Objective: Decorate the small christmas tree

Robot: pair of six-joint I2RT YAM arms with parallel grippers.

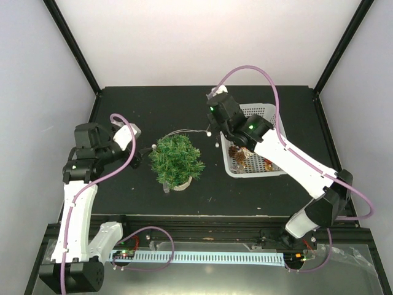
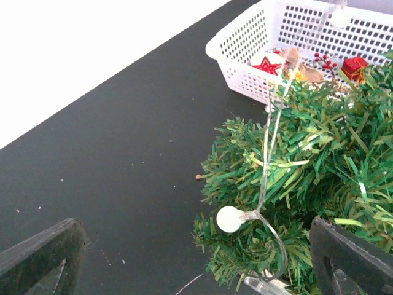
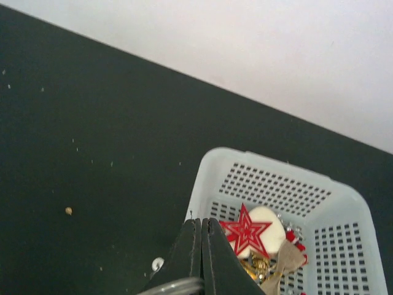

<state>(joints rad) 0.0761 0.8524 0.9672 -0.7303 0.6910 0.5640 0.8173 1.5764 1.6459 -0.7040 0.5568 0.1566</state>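
table (image 1: 153,104): dark, carries everything
white basket (image 1: 270,117): far right, spare ornaments inside
small christmas tree (image 1: 177,158): centre, just left of the basket
left claw (image 2: 196,258): spread wide by the tree, probably to steady it
right claw (image 3: 201,252): pressed together, pinching the light string (image 2: 268,141) up so it drapes over the tree

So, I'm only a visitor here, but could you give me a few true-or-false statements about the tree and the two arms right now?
1. The left tool is open beside the small christmas tree. True.
2. The right tool is wide open. False: its jaws are pressed shut.
3. The white basket is empty. False: it holds a red star and other ornaments.
4. A string of white bulbs lies on the tree. True.
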